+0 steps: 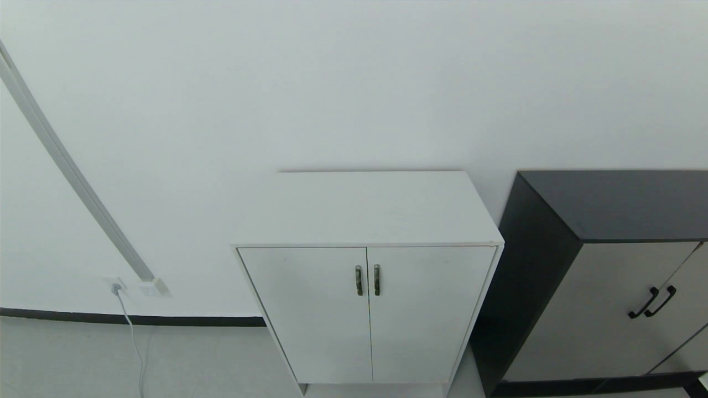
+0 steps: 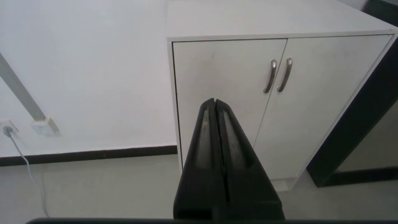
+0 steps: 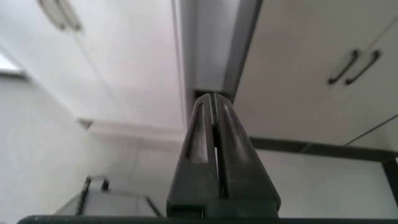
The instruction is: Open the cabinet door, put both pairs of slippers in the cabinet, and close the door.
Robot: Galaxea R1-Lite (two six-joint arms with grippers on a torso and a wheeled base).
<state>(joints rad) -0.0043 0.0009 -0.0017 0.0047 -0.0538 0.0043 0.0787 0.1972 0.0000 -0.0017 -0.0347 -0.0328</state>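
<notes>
A: Where is the white two-door wooden cabinet (image 1: 368, 320) sitting?
B: Lower centre of the head view, doors shut. I'm judging them rigid and easy-swinging, with the paired metal bar handles (image 1: 376, 279) offering the hold.
A: Grippers?
B: The left gripper (image 2: 214, 102) and right gripper (image 3: 213, 96) are pinching closed on nothing. The wrist views are adding them, and the right one is catching the gap beside the black cabinet (image 1: 547, 260).

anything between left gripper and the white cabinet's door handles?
Bare. Left wrist view: nothing stands between the shut left gripper and the handles of the closed white cabinet.
</notes>
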